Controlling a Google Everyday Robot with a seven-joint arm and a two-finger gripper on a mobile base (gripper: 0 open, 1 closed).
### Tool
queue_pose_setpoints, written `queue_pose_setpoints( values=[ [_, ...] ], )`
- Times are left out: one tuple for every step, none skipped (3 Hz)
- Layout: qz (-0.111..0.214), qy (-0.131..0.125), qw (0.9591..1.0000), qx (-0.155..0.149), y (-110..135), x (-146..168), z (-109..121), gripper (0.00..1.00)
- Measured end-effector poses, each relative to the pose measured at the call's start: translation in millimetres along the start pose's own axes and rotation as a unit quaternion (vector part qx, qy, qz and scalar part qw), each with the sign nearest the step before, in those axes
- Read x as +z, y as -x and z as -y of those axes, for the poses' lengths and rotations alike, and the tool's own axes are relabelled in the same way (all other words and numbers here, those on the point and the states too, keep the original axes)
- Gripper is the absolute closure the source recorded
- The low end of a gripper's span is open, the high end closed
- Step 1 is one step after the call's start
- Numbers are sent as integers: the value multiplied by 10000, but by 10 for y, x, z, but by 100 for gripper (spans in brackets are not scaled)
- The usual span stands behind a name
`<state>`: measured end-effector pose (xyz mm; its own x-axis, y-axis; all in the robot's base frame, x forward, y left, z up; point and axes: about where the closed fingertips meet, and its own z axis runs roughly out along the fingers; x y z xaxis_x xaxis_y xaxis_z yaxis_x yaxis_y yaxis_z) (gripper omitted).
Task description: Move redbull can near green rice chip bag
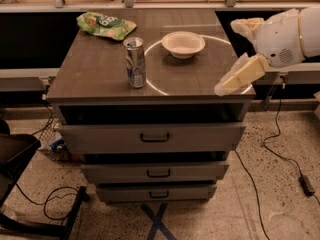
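The redbull can [135, 62], slim and silver with blue patches, stands upright on the left half of the cabinet top [100, 79]. The green rice chip bag [105, 25] lies flat at the back left corner, a can's height or so behind the can. My gripper [228, 58] hovers at the right edge of the cabinet top, far right of the can. It is open and empty, with one pale finger [242, 75] pointing down-left and the other [246, 25] higher up.
A white round bowl [183, 43] sits at the back middle, between my gripper and the can. Several drawers [152, 137] stand slightly open below the top. Cables [272, 149] lie on the floor at right. A shelf edge [150, 5] runs behind.
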<state>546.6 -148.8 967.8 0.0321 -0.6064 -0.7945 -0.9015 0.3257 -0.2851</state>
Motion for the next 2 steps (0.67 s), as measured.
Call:
queue_pose_setpoints(
  values=[
    [194,2,9998,0,36,62,5,0],
    [824,157,9964,-131,278,473,147,0]
  ],
)
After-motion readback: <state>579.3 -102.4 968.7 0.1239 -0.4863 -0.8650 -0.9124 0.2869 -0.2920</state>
